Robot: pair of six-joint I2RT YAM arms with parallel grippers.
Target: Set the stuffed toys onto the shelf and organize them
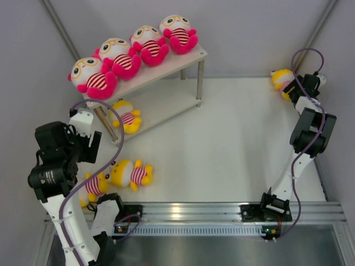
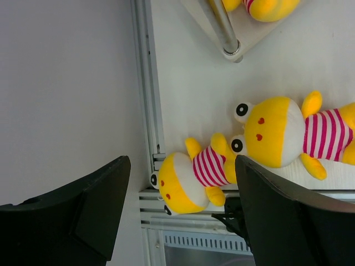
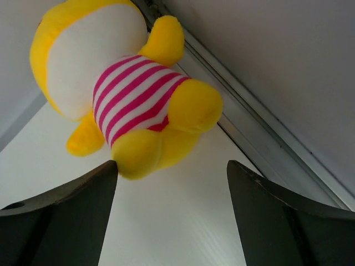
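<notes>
The shelf [image 1: 191, 57] stands at the back left. Four pink-limbed stuffed toys [image 1: 145, 44] sit in a row on its top board. One yellow toy [image 1: 126, 115] lies on the lower board. Two yellow toys [image 1: 132, 174] [image 1: 94, 185] lie on the table at the front left, also in the left wrist view [image 2: 280, 133] [image 2: 188, 180]. My left gripper [image 1: 89, 145] [image 2: 182, 183] is open and empty above them. A fourth yellow toy [image 1: 282, 79] [image 3: 127, 83] lies in the far right corner. My right gripper [image 1: 308, 83] [image 3: 172, 166] is open just in front of its legs.
The shelf's metal leg [image 2: 224, 27] stands close to the two floor toys. An aluminium rail [image 1: 222, 210] runs along the near edge. Grey enclosure walls close the left, back and right sides; a frame rail [image 3: 260, 127] runs behind the corner toy.
</notes>
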